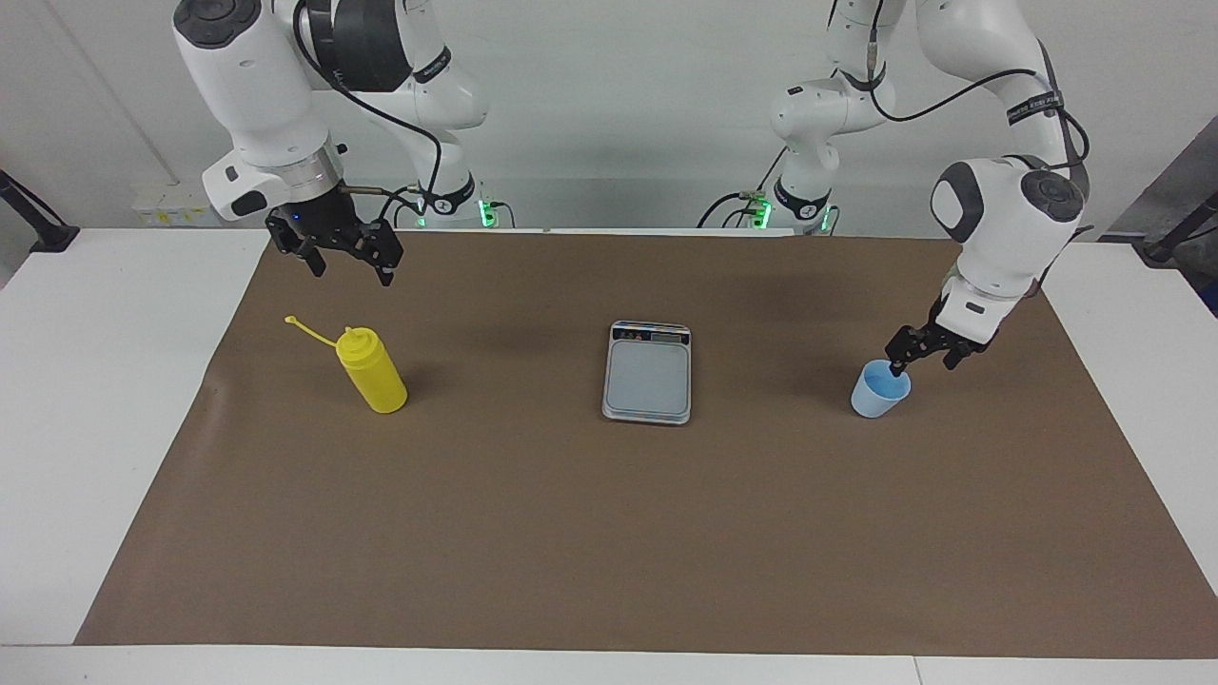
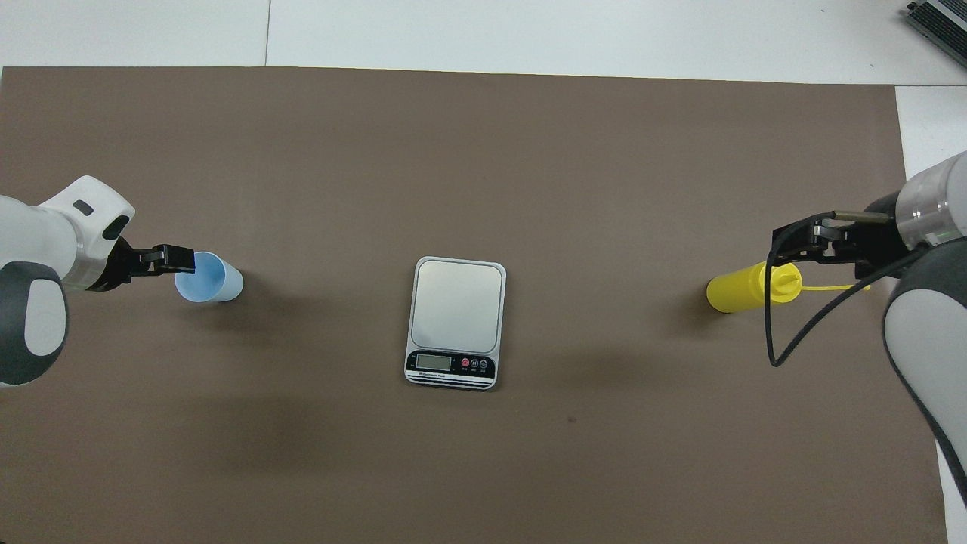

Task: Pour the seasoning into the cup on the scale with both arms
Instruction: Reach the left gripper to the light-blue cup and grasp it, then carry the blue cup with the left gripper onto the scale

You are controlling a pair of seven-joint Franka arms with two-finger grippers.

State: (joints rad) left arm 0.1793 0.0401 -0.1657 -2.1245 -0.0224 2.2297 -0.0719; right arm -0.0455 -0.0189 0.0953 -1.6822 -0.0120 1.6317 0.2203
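The yellow seasoning bottle (image 1: 376, 376) (image 2: 736, 293) stands upright toward the right arm's end of the table, its cap strap sticking out sideways. My right gripper (image 1: 349, 266) (image 2: 793, 245) hangs open above its nozzle without touching it. The pale blue cup (image 1: 871, 400) (image 2: 215, 281) stands toward the left arm's end. My left gripper (image 1: 921, 362) (image 2: 177, 259) is low at the cup's rim, neither finger inside the cup yet, and looks open. The silver-grey scale (image 1: 647, 376) (image 2: 457, 310) lies bare in the middle, with its display on the edge nearer to the robots.
A brown mat (image 1: 609, 533) covers most of the white table (image 1: 95, 428). The bottle, the scale and the cup stand in one row across it. A dark device corner (image 2: 940, 23) shows at the table's farthest edge.
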